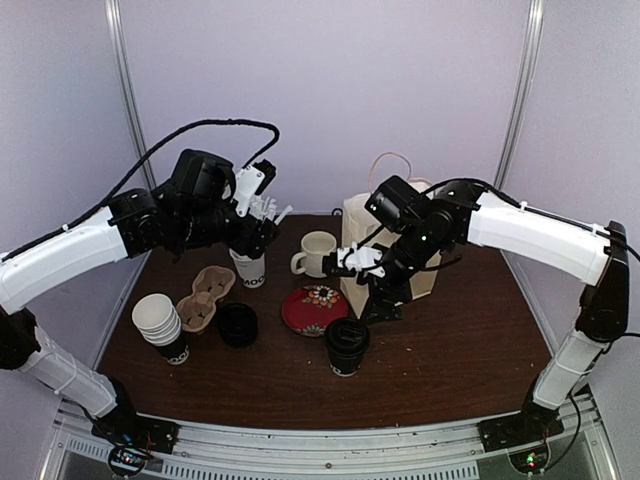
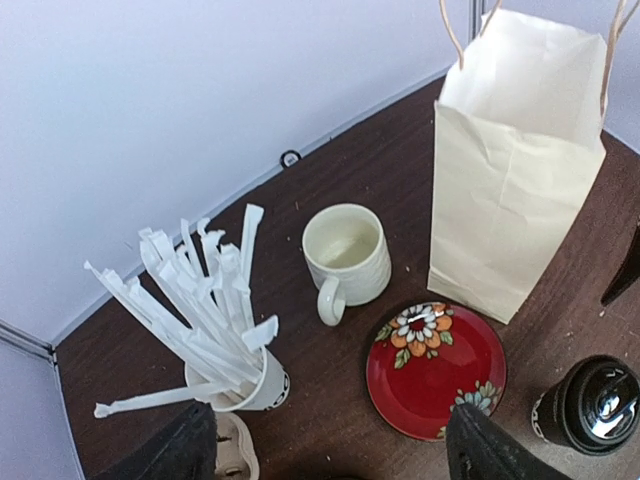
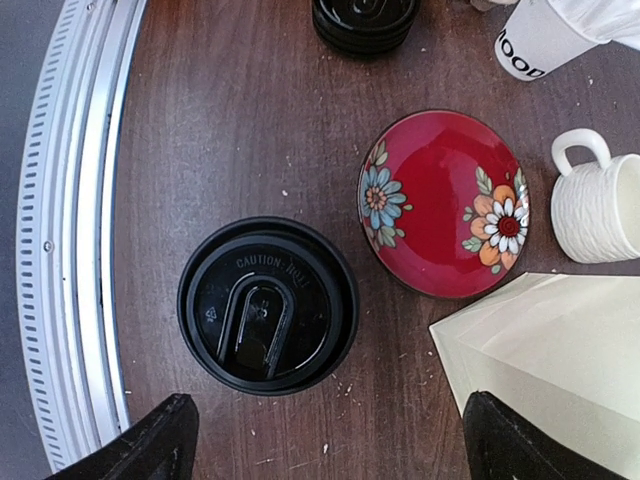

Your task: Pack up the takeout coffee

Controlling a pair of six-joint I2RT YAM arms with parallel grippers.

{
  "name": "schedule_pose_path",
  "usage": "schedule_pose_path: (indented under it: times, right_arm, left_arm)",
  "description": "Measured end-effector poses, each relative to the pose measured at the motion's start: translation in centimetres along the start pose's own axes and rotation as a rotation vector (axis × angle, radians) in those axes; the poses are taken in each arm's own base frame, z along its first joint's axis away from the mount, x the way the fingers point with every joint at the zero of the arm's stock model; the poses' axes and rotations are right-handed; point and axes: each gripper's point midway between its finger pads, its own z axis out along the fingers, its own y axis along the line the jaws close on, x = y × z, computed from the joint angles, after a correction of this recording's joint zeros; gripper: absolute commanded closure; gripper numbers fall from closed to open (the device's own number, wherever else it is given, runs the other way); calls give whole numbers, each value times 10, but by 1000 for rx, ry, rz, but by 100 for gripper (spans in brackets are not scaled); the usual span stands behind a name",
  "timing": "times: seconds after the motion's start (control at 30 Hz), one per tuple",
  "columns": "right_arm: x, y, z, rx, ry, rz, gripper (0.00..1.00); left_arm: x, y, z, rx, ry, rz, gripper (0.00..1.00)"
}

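One takeout coffee, a black paper cup with a black lid (image 1: pixel 346 345) (image 3: pixel 268 305) (image 2: pixel 590 405), stands near the table's front centre. A stack of black lids stands to its left, beside the carrier. My right gripper (image 1: pixel 377 298) (image 3: pixel 335 440) hovers open above the table, with the coffee cup just ahead of its fingers and nothing between them. Also open and empty, my left gripper (image 1: pixel 260 218) (image 2: pixel 335 450) hangs over the white straw-filled cup (image 2: pixel 240 385) at the back left.
A cream paper bag (image 2: pixel 515 170) (image 3: pixel 560 360) (image 1: pixel 353 225) stands upright at the back, partly behind my right arm. A cream mug (image 1: pixel 317 253), a red flowered plate (image 1: pixel 315 308), a cardboard cup carrier (image 1: pixel 205 298) and a stack of white cups (image 1: pixel 160 322) also crowd the table.
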Motion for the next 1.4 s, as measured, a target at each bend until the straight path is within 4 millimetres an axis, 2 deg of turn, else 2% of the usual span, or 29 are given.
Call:
schedule_pose_path:
  times: [0.2,0.37,0.7,0.8,0.93,1.1,1.33,1.4]
  right_arm:
    - [13,5,8,3,58,-12,2]
    - [20,16,14,-20,110,-52,1]
    - [22,38,44,-80,183,-120,1]
    - [22,37,53,-89,201,-121,1]
    - [20,31,65,-88,220,-119,6]
    - [17,31,65,-85,217,-118,13]
    - [16,32,65,-85,218,-115,12]
    - [16,33,66,-83,220,-114,15]
  left_arm:
    - [27,-1,-4,10,47,-37,18]
    - [29,-2,-9,19,42,-74,18]
    - [39,-3,-7,22,57,-130,18]
    - [45,-3,-9,22,64,-146,18]
    - [44,-2,-12,22,57,-160,18]
    - [44,-2,-12,22,56,-160,18]
    - [45,-3,-11,23,55,-161,18]
    - [47,-3,-11,22,59,-160,18]
